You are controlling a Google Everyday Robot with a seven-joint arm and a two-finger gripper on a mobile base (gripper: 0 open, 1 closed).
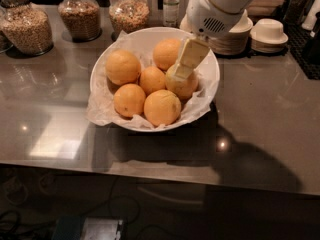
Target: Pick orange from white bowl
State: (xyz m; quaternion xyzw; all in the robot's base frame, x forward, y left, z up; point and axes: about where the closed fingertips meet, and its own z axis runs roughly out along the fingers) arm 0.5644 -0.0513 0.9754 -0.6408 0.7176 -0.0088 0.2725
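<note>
The gripper [181,74] sits right on top of the dull orange [189,89], touching it or almost. I cannot tell if it is open or closed. The orange lies just under it in the white bowl [215,66], with brighter oranges [122,66] beside it. The arm [220,9] slants down from above. I think it is reaching; next it must squeeze the orange and lift.

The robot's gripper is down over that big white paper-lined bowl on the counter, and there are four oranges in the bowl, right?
Not quite: the camera view shows six round orange fruits in the large, shallow, paper-lined white bowl, not four. The rest stands: the gripper is down over that bowl on the grey counter, at the duller, speckled orange.
</note>
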